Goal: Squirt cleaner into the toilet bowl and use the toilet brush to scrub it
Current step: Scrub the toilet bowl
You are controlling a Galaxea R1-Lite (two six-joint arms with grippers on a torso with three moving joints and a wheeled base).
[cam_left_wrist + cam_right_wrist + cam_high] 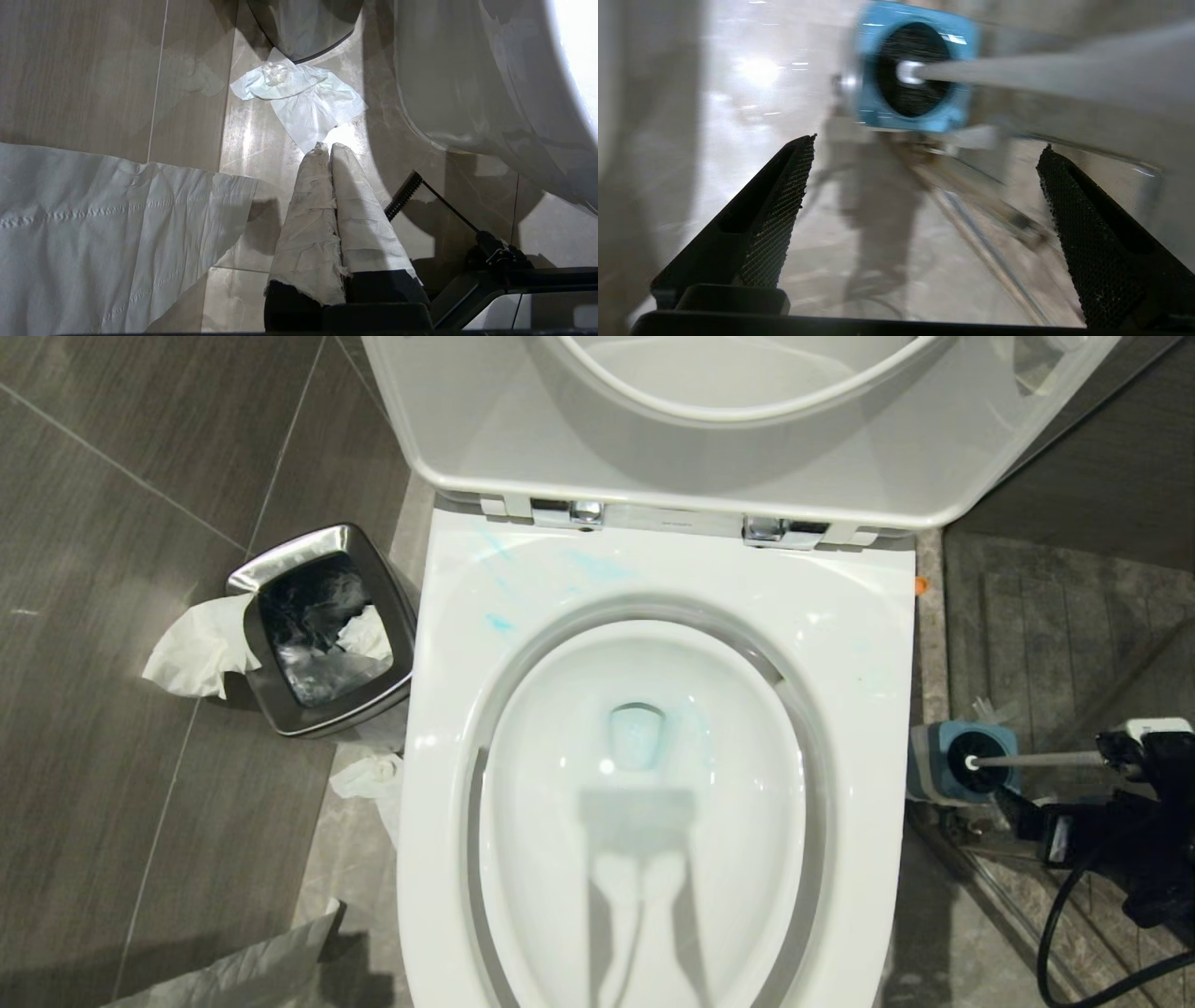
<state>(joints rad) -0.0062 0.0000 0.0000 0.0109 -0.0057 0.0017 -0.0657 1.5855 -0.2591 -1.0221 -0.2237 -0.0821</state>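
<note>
- Right gripper: fingers spread wide, holding nothing; seen in the head view at the right edge, beside the toilet, near the brush handle.
- Toilet brush: black bristle head seated in its holder, pale handle slanting out toward the right gripper; handle passes above the spread fingers in the right wrist view, not between them.
- Brush holder: blue, square, on the floor just right of the toilet.
- Left gripper: fingers wrapped in white material, pressed together, empty; hanging low above the floor beside the toilet base.
- Tissue: crumpled white sheet on the floor just beyond the left fingertips.
- Toilet bowl: seat and lid raised, blue smears on the rear rim, bluish water at the drain.
- Steel bin: left of the toilet, lined, tissue hanging over its edge.
</note>
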